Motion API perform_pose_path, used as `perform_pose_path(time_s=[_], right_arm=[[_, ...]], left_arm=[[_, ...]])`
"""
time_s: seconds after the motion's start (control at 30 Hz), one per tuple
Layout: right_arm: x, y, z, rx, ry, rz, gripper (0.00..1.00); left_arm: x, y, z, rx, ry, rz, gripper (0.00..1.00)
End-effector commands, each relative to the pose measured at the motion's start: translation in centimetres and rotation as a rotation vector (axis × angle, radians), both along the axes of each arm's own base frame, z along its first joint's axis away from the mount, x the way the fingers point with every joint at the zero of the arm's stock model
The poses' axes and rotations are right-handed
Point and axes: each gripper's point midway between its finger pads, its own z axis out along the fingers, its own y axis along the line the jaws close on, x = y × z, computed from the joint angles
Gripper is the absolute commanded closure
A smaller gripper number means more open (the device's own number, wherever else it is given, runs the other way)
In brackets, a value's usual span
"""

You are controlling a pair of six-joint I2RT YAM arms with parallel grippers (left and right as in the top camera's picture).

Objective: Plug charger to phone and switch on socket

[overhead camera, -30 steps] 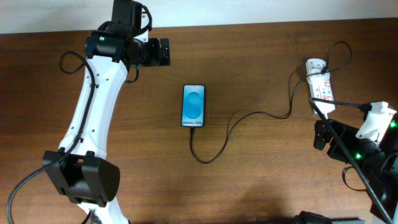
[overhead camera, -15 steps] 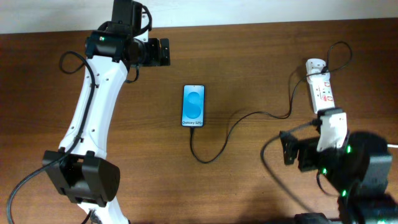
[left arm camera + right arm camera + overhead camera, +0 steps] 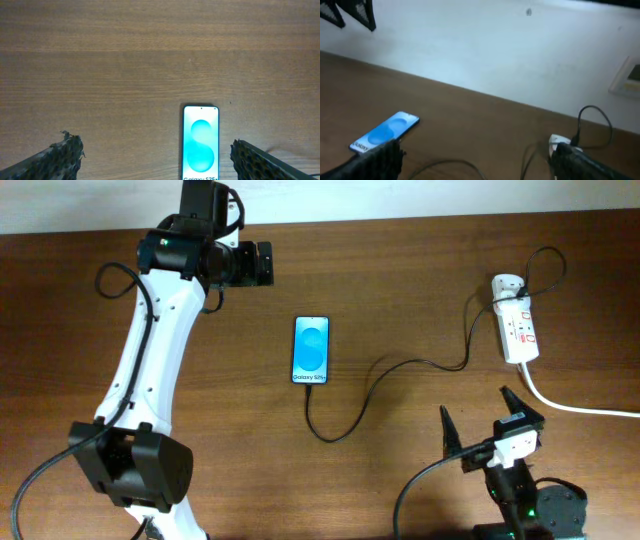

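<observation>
When looking down from overhead, find the left claw (image 3: 266, 264) hanging over the table (image 3: 420, 270) near its far edge, left of middle, fingers spread wide and gripping nothing. Find the phone (image 3: 311, 350) flat and face up about mid-table, slightly toward the left edge, screen lit blue, "Galaxy" end turned to the near edge. Trace the charger (image 3: 410, 361) from a white adapter (image 3: 507, 284) at the far end of the socket (image 3: 518, 330), lying by the right edge toward the far right corner, leftward across the table, down into a loop, then up to the phone's near end. Looks to touch the phone there; cannot tell whether fully seated. Cannot tell whether switched on. See a thick white cord (image 3: 590, 410) leaving the socket's near end toward the right edge. Close to the near edge, right of middle, find the right claw (image 3: 474, 402) likewise spread wide and empty, touching neither charger nor socket.
</observation>
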Motion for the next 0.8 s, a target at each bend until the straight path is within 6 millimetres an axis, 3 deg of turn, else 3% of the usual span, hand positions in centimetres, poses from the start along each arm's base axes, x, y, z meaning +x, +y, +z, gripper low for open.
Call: perform_pose_path(time_s=[0.0,0.47,0.57,0.63,0.77], right_arm=[[0.7,0.0,-0.9,-0.009,-0.039,-0.004,0.01],[2.5,-2.2,-3.3,0.078,-0.101,-0.129,0.01],[2.6,-2.2,-4.6,0.073,-0.049,-0.134,0.02],[2.6,-2.3,-7.2,0.088,0.061,-0.146,0.02],[2.6,-3.1,-7.7,0.154,0.089,-0.195,0.02]], left_arm=[[0.0,0.0,-0.5,0.01,0.008,-0.003,0.01],[0.0,0.0,-0.5,0.01,0.008,-0.003,0.01],[0.0,0.0,-0.5,0.01,0.008,-0.003,0.01],[0.0,0.0,-0.5,0.01,0.008,-0.003,0.01],[0.0,0.0,-0.5,0.01,0.008,-0.003,0.01]])
